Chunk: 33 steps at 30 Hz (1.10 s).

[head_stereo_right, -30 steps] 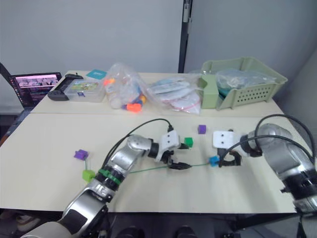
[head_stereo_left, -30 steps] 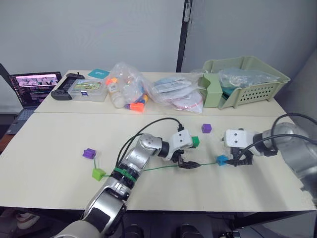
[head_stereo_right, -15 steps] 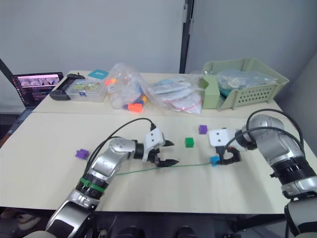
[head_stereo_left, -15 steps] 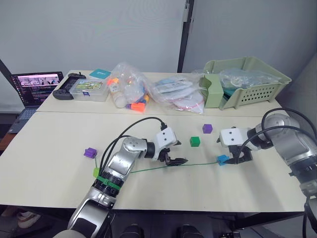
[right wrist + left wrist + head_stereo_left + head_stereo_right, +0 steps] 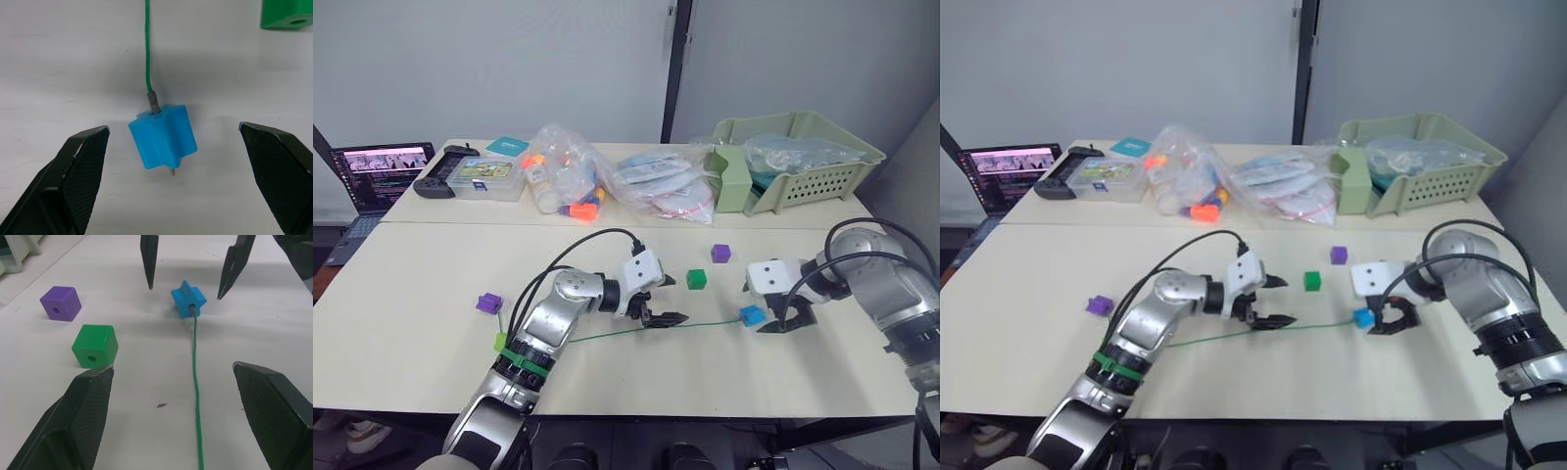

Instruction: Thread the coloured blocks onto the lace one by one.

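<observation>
From the head cameras, the left gripper (image 5: 668, 318) hangs low over the cream table (image 5: 421, 284) with its fingers spread and nothing between them, the green lace (image 5: 705, 322) running under it across the tabletop. The lace ends at the blue block (image 5: 752, 315), and the right gripper (image 5: 783, 324) stands just beyond that block, also released. A dark green block (image 5: 696, 279) and a purple block (image 5: 722, 254) lie near each other further back, a second purple block (image 5: 489, 303) sits well off to the left, and a lime block (image 5: 499, 341) peeks out beside the left forearm. In the left wrist view the lace (image 5: 196, 382) lies slack between the open fingers and enters the blue block (image 5: 189, 299); the dark green block (image 5: 95, 346) and purple block (image 5: 60, 303) rest to one side with their holes showing. In the right wrist view the blue block (image 5: 163, 135) sits between wide-open fingers, the stiff tip entering one face and a short point poking out the far side. The cord looks limp, so it is best gripped on the stiff tip; the blocks seem light, hard and likely to skid, so pinch them across flat faces, leaving the hole clear.
</observation>
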### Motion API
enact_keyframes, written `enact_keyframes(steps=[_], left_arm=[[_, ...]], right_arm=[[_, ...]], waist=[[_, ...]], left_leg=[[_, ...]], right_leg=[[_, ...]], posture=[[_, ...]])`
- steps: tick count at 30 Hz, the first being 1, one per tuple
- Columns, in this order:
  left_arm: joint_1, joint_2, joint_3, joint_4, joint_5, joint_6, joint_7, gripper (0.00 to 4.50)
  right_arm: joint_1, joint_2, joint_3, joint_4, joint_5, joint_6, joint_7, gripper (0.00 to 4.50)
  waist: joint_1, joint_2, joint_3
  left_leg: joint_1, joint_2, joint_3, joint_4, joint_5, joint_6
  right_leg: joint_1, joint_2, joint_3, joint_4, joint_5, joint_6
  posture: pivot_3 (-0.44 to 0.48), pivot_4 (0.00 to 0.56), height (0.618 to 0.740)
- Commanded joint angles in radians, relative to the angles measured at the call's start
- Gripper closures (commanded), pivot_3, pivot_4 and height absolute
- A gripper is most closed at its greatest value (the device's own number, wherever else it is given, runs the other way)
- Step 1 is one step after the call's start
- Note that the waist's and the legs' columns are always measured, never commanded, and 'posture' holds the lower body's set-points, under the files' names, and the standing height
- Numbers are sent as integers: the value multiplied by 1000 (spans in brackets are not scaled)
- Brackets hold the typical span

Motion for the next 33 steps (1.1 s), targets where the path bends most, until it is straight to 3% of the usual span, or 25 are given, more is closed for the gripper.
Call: enact_keyframes(steps=[1, 3, 4, 12, 19, 33], left_arm=[[20, 24, 5, -63, -31, 11, -14, 407], [29, 38, 5, -78, -38, 14, -15, 407], [32, 44, 5, -83, -41, 16, -14, 356], [39, 76, 4, -102, -54, 23, -20, 356], [46, 98, 2, -103, -54, 18, -28, 356], [48, 124, 2, -102, -51, 17, -33, 356]], right_arm=[[-1, 3, -10, 4, -14, -28, -13, 0], [0, 11, -6, 11, -22, -31, -18, 0], [2, 14, -4, 14, -25, -31, -18, 532], [27, 20, 8, 17, -50, -40, -21, 3171], [29, 31, -12, -36, -12, 32, 3, 3217], [87, 127, 57, -436, -14, 412, -17, 3217]], waist=[[0, 0, 0], [0, 0, 0], [0, 0, 0], [1, 0, 0], [1, 0, 0], [1, 0, 0]], left_leg=[[0, 0, 0, 0, 0, 0], [0, 0, 0, 0, 0, 0], [0, 0, 0, 0, 0, 0], [1, 0, 0, 0, 0, 0], [1, 0, 0, 0, 0, 0], [0, 0, -1, 0, 0, 0]], right_leg=[[0, 0, 0, 1, 0, 0], [0, 0, 0, 1, 0, 0], [0, 0, 0, 1, 0, 0], [0, 0, 0, 0, 0, 0], [1, 0, 0, 0, 0, 0], [0, 1, -1, 1, 0, 0]], posture=[[0, 150, 737], [0, 150, 737], [0, 150, 737], [0, 150, 737], [0, 150, 737], [0, 150, 737]])
